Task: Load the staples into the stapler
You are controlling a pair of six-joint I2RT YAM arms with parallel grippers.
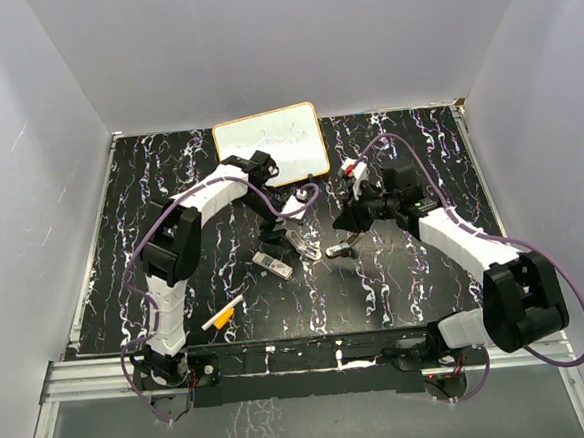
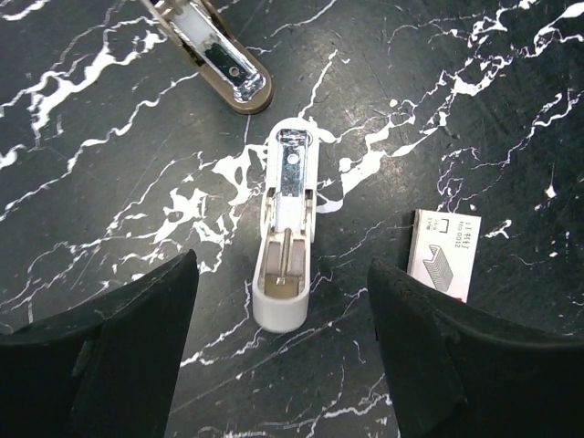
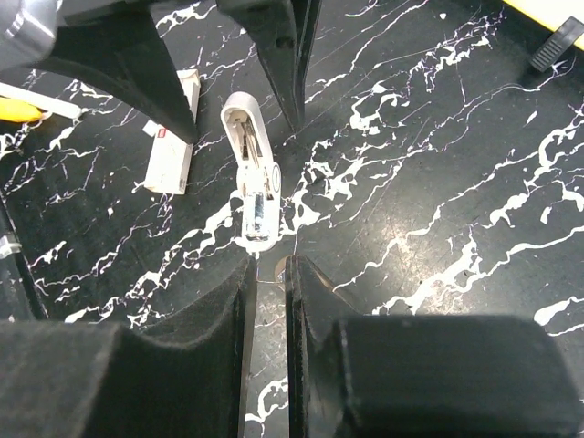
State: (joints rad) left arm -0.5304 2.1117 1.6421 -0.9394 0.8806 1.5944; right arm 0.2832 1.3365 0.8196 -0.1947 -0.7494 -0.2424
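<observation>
Opened white plastic stapler lies on the black marbled worktop beneath the open left hand, right hand closed to a slit at its tip; the flat white staples pack, just beside one left finger, may be knocked aside on descent.

The white stapler lies open, its tray side facing up. The staples, a small white pack, lie flat near it, not touching.

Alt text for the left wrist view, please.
An opened stapler lies on the black marbled table, its white loading channel facing up, between the two dark fingers of the open left end effector. A white box of staples lies to one side, partly hidden by a finger.
</observation>
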